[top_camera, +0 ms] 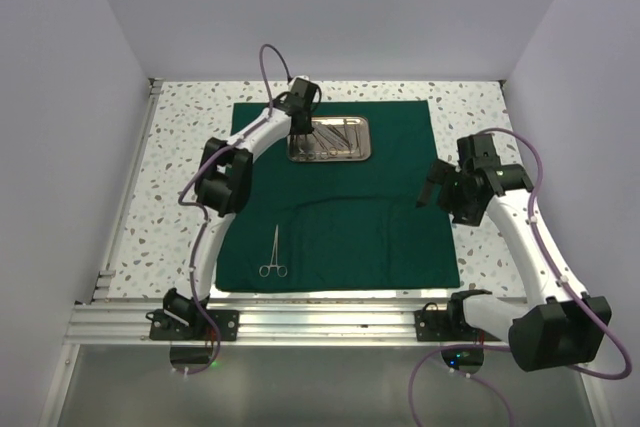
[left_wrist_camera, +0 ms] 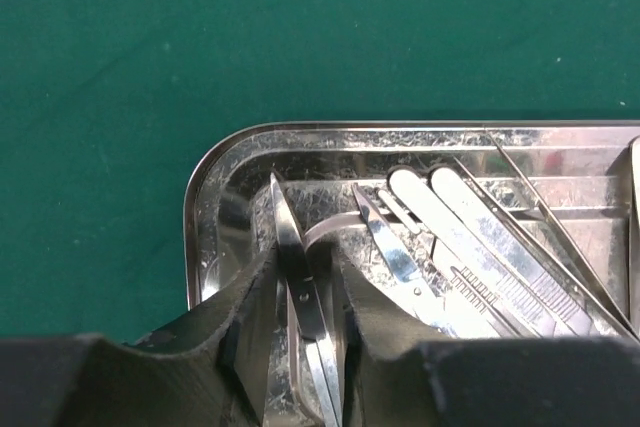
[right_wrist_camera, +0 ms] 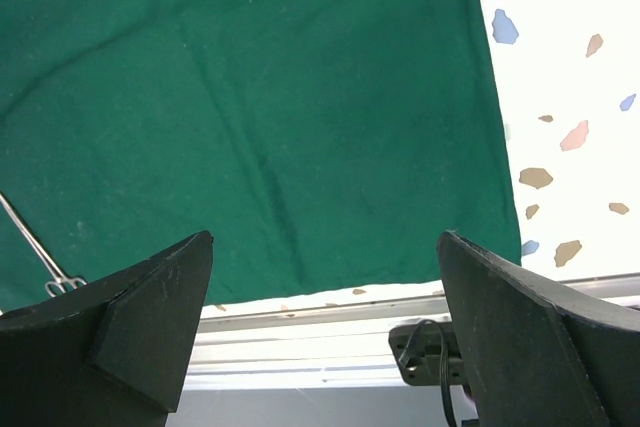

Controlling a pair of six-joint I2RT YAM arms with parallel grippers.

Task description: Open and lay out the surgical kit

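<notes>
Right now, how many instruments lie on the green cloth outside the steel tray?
1: the ring-handled instrument, near the cloth's front left corner. The left arm may hide others.

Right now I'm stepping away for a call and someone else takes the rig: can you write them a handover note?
Left gripper: jaws straddle a scissor-like instrument in the steel tray; firm grip uncertain.
Right gripper: jaws open, empty, by the right edge of the green cloth.
Done: cloth spread flat, tray on its far half, one ring-handled instrument laid on its near left part.
Left to do: probably lift out the straddled instrument, then the other instruments in the tray, onto the cloth.
</notes>
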